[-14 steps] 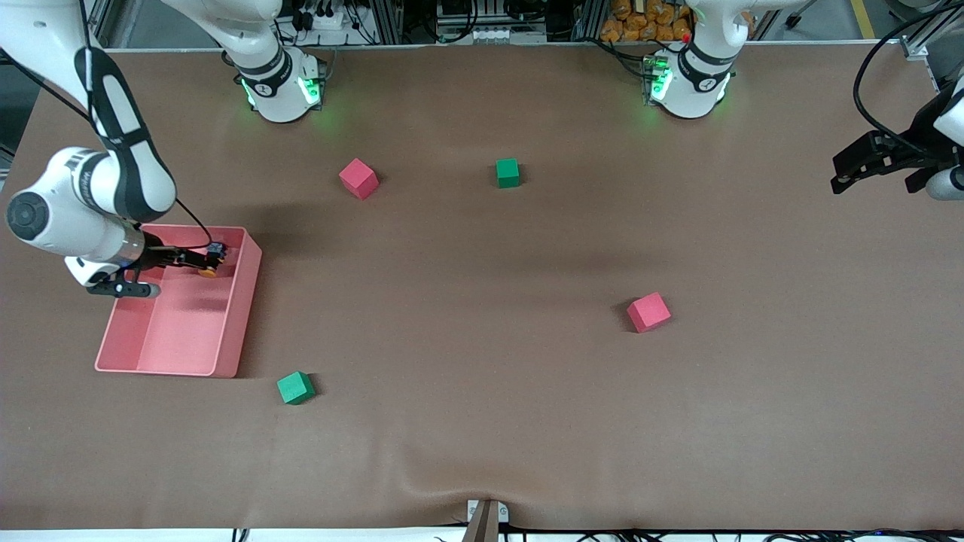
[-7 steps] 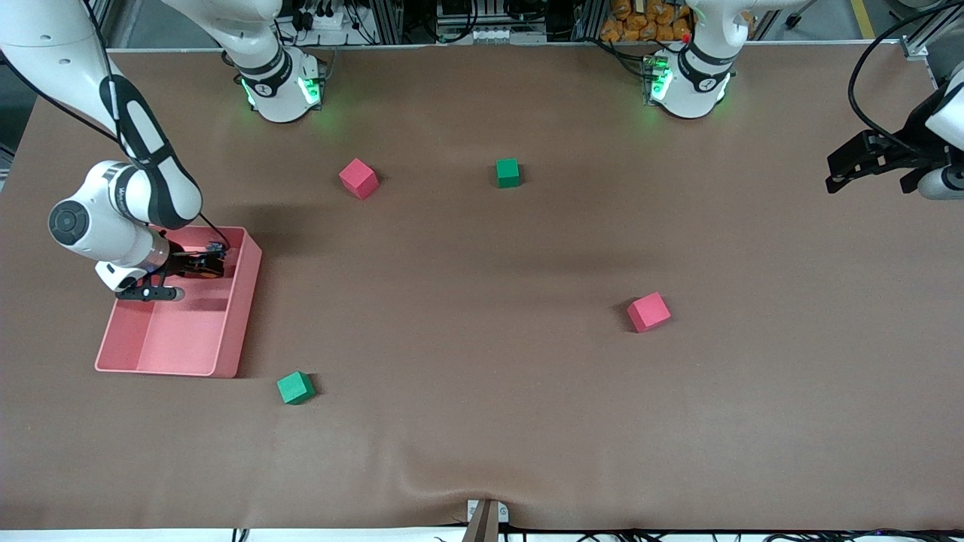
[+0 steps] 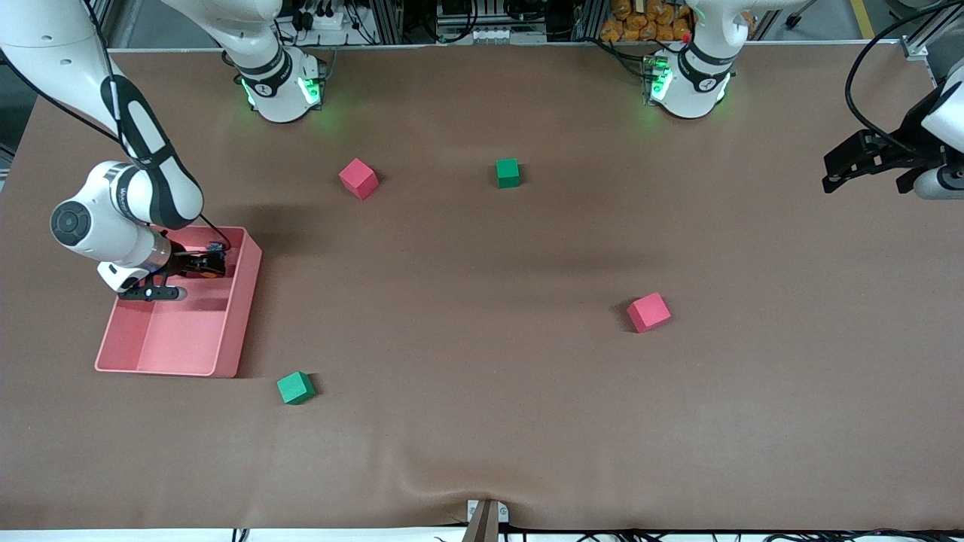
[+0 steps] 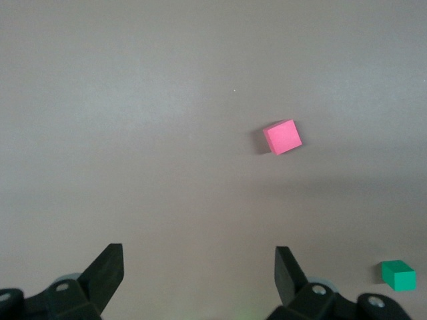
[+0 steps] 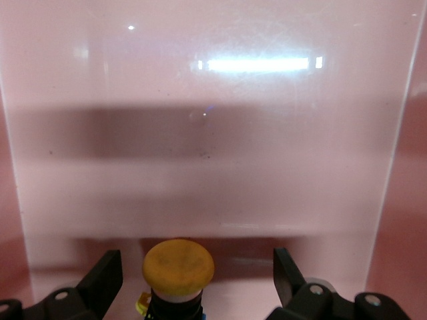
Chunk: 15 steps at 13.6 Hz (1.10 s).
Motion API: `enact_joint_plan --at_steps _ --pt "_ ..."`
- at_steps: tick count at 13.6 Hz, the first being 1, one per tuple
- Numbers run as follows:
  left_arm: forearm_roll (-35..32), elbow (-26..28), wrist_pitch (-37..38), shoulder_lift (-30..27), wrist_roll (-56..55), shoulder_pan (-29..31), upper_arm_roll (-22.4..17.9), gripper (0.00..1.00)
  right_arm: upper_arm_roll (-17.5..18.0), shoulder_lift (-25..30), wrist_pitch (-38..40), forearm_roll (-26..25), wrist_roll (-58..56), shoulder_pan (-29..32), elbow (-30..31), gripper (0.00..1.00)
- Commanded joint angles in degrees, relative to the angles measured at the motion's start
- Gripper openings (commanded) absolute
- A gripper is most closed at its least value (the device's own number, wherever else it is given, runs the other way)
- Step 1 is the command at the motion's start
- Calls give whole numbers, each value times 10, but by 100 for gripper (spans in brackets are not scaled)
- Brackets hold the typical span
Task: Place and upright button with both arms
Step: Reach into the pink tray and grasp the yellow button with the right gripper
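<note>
- The button (image 5: pixel 178 270) sits between the right gripper's (image 5: pixel 193 283) fingers inside the pink tray (image 3: pixel 239 316), its orange cap facing the wrist camera and its black body running away under the cap.
- Its long axis lies roughly along the gripper's reach; whether it stands upright or lies tilted on the tray floor cannot be told.
- The right gripper (image 3: pixel 215 265) is spread wide, one finger (image 5: pixel 107 277) on each side of the cap with a gap to both; it pinches nothing, and no contact with the button shows.
- In the front view this gripper is low in the tray's end nearest the arms' bases, close to the tray wall.
- The left gripper (image 3: pixel 836 172) hangs over the surface (image 3: pixel 482 421) at the left arm's end, waiting, its fingers (image 4: pixel 110 267) wide apart with nothing between them.
- Past the left gripper lie a red cube (image 4: pixel 282 137) and a green cube (image 4: pixel 398 275), both well apart from it.
- Another red cube (image 3: pixel 358 178) lies near the right arm's base, and another green cube (image 3: pixel 295 388) lies just beside the tray's corner nearest the front camera.
</note>
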State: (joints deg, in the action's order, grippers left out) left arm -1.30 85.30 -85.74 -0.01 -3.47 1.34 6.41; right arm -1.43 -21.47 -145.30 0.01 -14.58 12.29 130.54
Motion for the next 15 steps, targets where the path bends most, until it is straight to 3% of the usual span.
enact_joint_plan --at_steps 1,15 --pt "7 -1 7 -10 14 3 5 100 2 8 23 -8 -19 7 8 100" --pt "10 -2 22 -10 15 8 13 100 3 11 134 -6 -20 12 -5 100"
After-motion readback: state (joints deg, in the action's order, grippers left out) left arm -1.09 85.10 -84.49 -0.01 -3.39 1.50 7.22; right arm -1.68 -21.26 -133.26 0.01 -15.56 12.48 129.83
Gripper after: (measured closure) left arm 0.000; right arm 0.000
